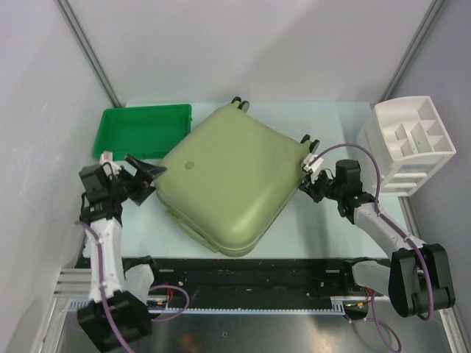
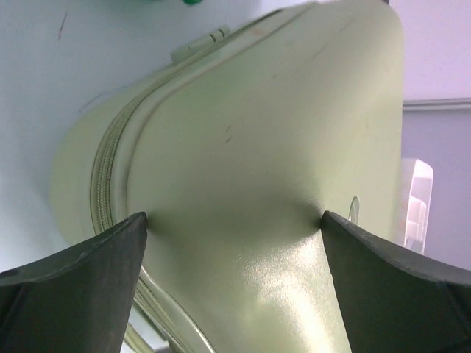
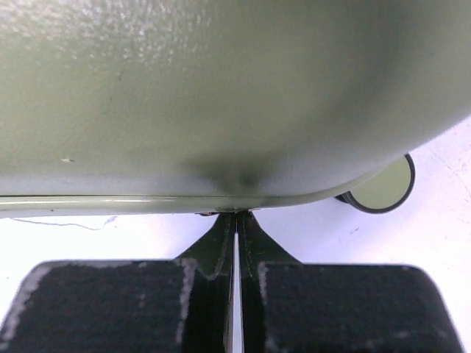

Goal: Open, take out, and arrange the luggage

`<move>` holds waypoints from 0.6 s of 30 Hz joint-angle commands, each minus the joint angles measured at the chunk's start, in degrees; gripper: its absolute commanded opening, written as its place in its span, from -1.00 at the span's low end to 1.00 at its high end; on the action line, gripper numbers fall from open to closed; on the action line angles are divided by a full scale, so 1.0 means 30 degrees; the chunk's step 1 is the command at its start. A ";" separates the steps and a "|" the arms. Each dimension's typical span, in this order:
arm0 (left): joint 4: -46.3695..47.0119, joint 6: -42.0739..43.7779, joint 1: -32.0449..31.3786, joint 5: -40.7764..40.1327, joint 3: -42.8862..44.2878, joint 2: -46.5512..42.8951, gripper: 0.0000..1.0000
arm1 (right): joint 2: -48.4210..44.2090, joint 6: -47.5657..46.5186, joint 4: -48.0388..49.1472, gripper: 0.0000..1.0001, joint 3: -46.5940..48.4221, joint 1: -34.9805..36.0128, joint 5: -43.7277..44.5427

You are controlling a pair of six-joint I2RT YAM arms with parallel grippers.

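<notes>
**Operator:** Any writing I can go by?

**Spotter:** Only a small round badge (image 1: 189,165) on your luggage (image 1: 228,180), and it's too small to read.

**Operator:** How does the luggage lie?

**Spotter:** It's closed and flat on the table (image 1: 331,121) in front of you, turned on the diagonal. Its wheels (image 1: 309,140) point far-right, so the long axis runs from near-left to far-right. The zip (image 2: 103,169) runs around its side.

**Operator:** And my jaws?

**Spotter:** Your left gripper (image 1: 146,179) stands wide open at the left corner, with both fingers in front of the same side of the shell. Your right gripper (image 1: 307,184) is pressed closed, tips against the seam at the right corner. I cannot tell if it pinches anything.

**Operator:** What's around it?

**Spotter:** A green tray (image 1: 143,131) touches the far-left edge. A white organizer (image 1: 411,143) sits well apart at your far right.
</notes>
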 commanded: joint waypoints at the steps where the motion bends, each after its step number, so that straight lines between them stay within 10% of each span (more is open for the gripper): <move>1: 0.5089 -0.3210 -0.3915 0.0981 0.1019 0.4202 1.00 | -0.0393 0.0194 0.0216 -1.00 0.0017 0.0486 -0.2473; 8: 0.7353 -0.1514 -0.4981 -0.1011 0.6358 1.0421 0.73 | -0.0481 0.2065 0.0977 -1.00 0.0017 0.0661 -0.0601; 18: -0.0198 0.1328 -0.3192 -0.8333 0.1500 0.2601 0.51 | -0.0892 0.5291 0.0598 -1.00 -0.0071 0.0339 0.1396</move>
